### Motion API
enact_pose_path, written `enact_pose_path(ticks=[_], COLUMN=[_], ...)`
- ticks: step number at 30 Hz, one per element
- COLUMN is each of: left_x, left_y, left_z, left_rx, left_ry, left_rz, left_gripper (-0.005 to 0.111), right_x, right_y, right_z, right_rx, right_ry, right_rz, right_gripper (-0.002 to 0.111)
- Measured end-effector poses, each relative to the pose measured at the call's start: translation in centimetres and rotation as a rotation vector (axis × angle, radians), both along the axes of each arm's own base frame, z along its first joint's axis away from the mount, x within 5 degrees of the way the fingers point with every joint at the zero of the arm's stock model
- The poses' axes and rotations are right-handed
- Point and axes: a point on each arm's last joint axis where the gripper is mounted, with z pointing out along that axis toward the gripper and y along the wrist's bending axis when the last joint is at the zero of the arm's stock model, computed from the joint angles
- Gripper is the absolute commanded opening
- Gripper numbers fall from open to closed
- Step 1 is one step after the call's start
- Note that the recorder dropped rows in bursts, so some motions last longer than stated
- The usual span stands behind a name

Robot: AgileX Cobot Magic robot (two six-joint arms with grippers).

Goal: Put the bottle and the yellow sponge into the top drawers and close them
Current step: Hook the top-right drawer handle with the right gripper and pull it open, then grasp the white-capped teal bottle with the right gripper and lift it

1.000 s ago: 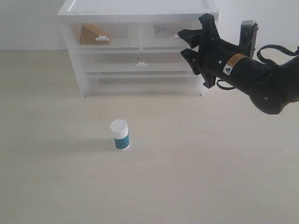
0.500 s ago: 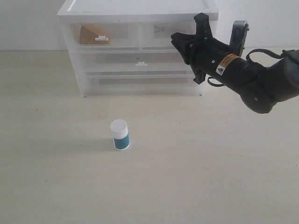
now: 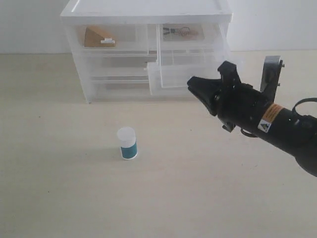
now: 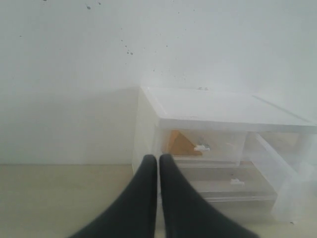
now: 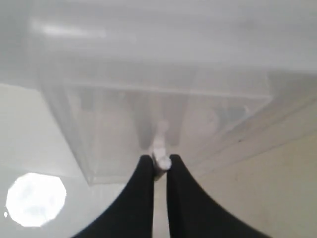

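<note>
Right gripper clamps the handle of the pulled-out right drawer; a straight, level pull should stop it jamming. Bottle stands on the table, sponge in the left drawer. Left gripper is closed, empty.

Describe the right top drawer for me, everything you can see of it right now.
The right top drawer is a small half-width box of translucent white plastic. It is pulled well out of the cabinet, toward the table's near side. The right gripper is shut on its little white handle at the middle of the front. Its front part looks empty. Something small and dark shows at the back, too unclear to name.
</note>
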Motion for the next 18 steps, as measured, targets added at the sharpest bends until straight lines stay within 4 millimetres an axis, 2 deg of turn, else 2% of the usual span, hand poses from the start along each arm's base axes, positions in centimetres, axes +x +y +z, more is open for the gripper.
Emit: enact_pose_path(ticks=[1, 3, 6, 8, 11, 13, 16, 18], left_x=[0.0, 0.0, 0.0, 0.0, 0.0, 0.0, 0.0, 0.0], left_y=[0.0, 0.0, 0.0, 0.0, 0.0, -0.1, -0.1, -0.1], left_z=[0.0, 0.0, 0.0, 0.0, 0.0, 0.0, 0.0, 0.0], left_rx=[0.0, 0.0, 0.0, 0.0, 0.0, 0.0, 0.001, 0.001], left_ry=[0.0, -0.001, -0.001, -0.001, -0.001, -0.003, -0.004, -0.004], left_rz=[0.0, -0.003, -0.003, -0.003, -0.005, -0.009, -0.014, -0.014], left_gripper=[0.004, 0.004, 0.004, 0.004, 0.004, 0.004, 0.004, 0.004], right_x=[-0.5, -0.7, -1.7, -2.8, -4.2, -3.8, -2.6, -2.7], right_y=[0.0, 0.0, 1.1, 2.1, 4.2, 6.1, 9.0, 10.1], right_z=[-0.1, 0.0, -0.8, -1.1, -0.8, -0.7, -1.2, -1.2], right_rx=[-0.026, -0.05, -0.149, -0.231, -0.381, -0.52, -0.852, -0.938], right_ry=[-0.008, -0.023, -0.007, -0.066, -0.361, -0.491, -0.546, -0.591], right_rz=[0.022, 0.034, 0.108, 0.222, 0.461, 0.547, 0.62, 0.652], right_gripper=[0.003, 0.02, 0.054, 0.066, 0.073, 0.073, 0.073, 0.073])
